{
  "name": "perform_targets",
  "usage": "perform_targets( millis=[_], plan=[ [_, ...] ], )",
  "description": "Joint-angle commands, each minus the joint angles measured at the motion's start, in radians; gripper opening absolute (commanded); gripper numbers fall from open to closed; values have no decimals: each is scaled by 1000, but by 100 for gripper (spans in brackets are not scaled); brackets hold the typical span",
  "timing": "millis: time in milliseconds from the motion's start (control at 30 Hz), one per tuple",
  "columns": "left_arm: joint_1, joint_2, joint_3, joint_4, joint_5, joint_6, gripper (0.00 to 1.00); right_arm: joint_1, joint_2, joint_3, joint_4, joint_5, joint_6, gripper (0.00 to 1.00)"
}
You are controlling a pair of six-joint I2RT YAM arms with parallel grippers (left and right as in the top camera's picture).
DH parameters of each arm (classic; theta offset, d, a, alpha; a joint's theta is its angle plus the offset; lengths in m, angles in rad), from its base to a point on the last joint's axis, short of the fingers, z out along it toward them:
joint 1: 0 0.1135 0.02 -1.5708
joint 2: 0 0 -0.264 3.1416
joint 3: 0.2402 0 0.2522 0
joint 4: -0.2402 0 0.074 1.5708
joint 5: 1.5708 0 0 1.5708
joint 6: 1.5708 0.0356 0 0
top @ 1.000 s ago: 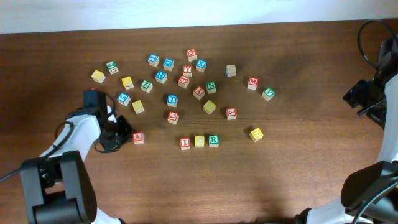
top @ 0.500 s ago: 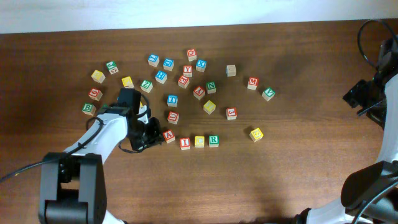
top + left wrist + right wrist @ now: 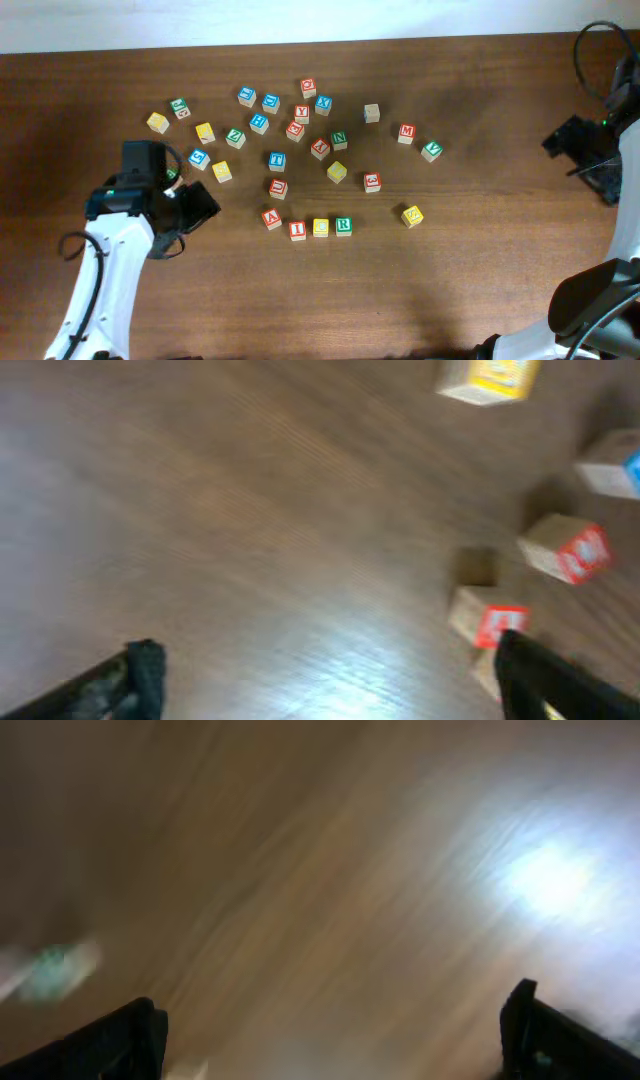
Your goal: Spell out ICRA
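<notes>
Four letter blocks lie in a row at the table's front middle: a red A block (image 3: 271, 218), a red I block (image 3: 297, 230), a yellow block (image 3: 320, 228) and a green R block (image 3: 343, 225). My left gripper (image 3: 203, 205) hangs left of the red A block, apart from it and open with nothing in it. In the left wrist view the gripper (image 3: 335, 680) has only bare wood between its fingers, and a red block (image 3: 490, 622) lies beside the right finger (image 3: 550, 680). My right gripper (image 3: 567, 140) is open at the far right edge, over blurred bare table in its wrist view (image 3: 335, 1020).
Several loose letter blocks are scattered across the back middle, from a yellow one (image 3: 157, 122) on the left to a green one (image 3: 431, 151) on the right. A yellow block (image 3: 412, 215) and a red block (image 3: 372, 181) lie right of the row.
My left gripper carried the red A block rightward to the left end of the row, opened, and pulled back to the left. The right arm shifted only slightly.
</notes>
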Motion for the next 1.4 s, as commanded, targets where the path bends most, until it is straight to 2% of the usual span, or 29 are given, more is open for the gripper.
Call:
perform_targets(
  millis=[0, 33, 67, 100, 200, 267, 333, 533, 633, 733, 900, 933, 967, 1000, 1067, 1167, 1233, 1300, 1367],
  plan=[
    [60, -12, 16, -34, -50, -14, 99, -1, -10, 10, -35, -504, -34, 98],
    [86, -12, 16, -45, -37, -41, 99, 19, -8, 10, -23, -658, -130, 98],
    [109, -12, 16, -47, -10, -47, 99, 68, -7, 10, 13, -762, -289, 98],
    [126, -12, 16, -47, -1, -47, 99, 138, -4, 10, 27, -742, -343, 98],
    [135, -12, 16, -76, -2, -45, 100, 381, 26, 10, 95, -562, -347, 98],
    [135, -12, 16, -81, -2, -45, 99, 519, 52, 10, 171, -480, -347, 98],
    [135, -12, 13, -83, -2, -45, 99, 716, 100, 10, 240, -433, -348, 98],
    [135, -12, 13, -85, -2, -45, 99, 1008, 237, 10, 294, -304, -348, 98],
    [135, -12, 13, -85, -2, -45, 99, 1080, 270, 10, 347, -304, -347, 98],
    [135, -12, 13, -85, -2, -45, 99, 1132, 274, 10, 494, -308, -331, 98],
    [135, -12, 13, -85, -2, -45, 99, 1159, 330, 10, 591, -303, -266, 99],
    [135, -12, 13, -85, -2, -45, 99, 1161, 344, 10, 594, -291, -249, 96],
    [135, -12, 13, -85, -2, -45, 99, 1167, 355, 10, 595, -277, -245, 84],
    [135, -12, 13, -85, -2, -45, 99, 1175, 362, 9, 595, -277, -231, 76],
    [135, -12, 13, -85, -2, -45, 99, 1194, 379, 9, 595, -264, -210, 75],
    [135, -12, 13, -85, -2, -45, 99, 1230, 412, 5, 588, -125, -86, 75],
    [135, -12, 13, -85, -2, -45, 99, 1250, 412, 5, 599, -120, -84, 74],
    [135, -12, 13, -85, -2, -45, 99, 1265, 412, 4, 605, -98, -83, 68],
    [135, -12, 13, -85, -2, -45, 99, 1277, 414, -11, 606, -8, -61, 68]
  ],
)
